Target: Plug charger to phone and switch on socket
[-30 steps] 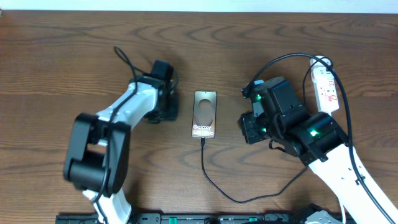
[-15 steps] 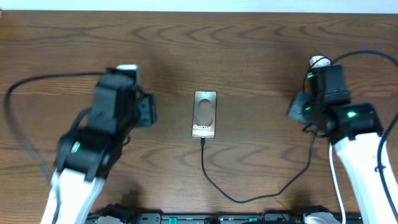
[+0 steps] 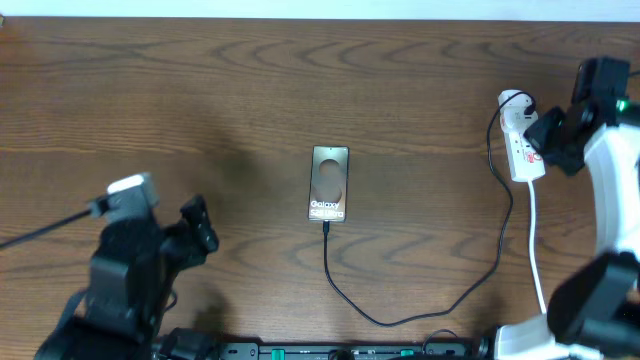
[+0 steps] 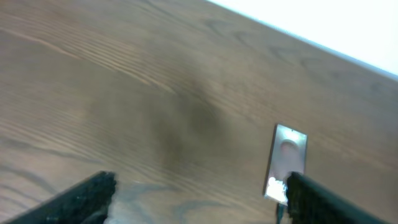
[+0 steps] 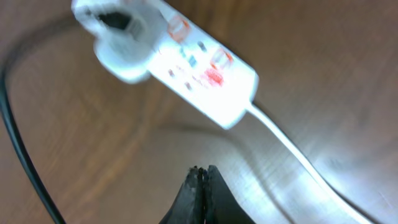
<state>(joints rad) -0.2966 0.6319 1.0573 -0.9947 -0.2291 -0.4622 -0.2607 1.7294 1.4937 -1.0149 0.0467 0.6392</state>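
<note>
The phone [image 3: 330, 183] lies face up mid-table, and the left wrist view catches it [image 4: 287, 158] ahead on the right. The charger [image 3: 400, 318] runs from the phone's near end in a loop across the table to its black plug [image 5: 115, 18] in the socket [image 3: 522, 138]. The socket [image 5: 186, 62] is a white strip with red marks. My right gripper [image 3: 546, 140] hovers at the socket's right side. It [image 5: 202, 171] is shut on nothing, its tips a little short of the strip. My left gripper [image 3: 203, 228] stands open and empty at the near left, well apart from the phone.
The socket's white cord [image 3: 535, 250] trails toward the near edge on the right. The charger's black cable [image 5: 18, 143] passes left of the right gripper's tips. A black rail [image 3: 300, 352] lines the near edge.
My left arm has drawn back from beside the phone to the near left and opened its jaws wide. My right arm has swung to the far right, up to the socket, and shut.
</note>
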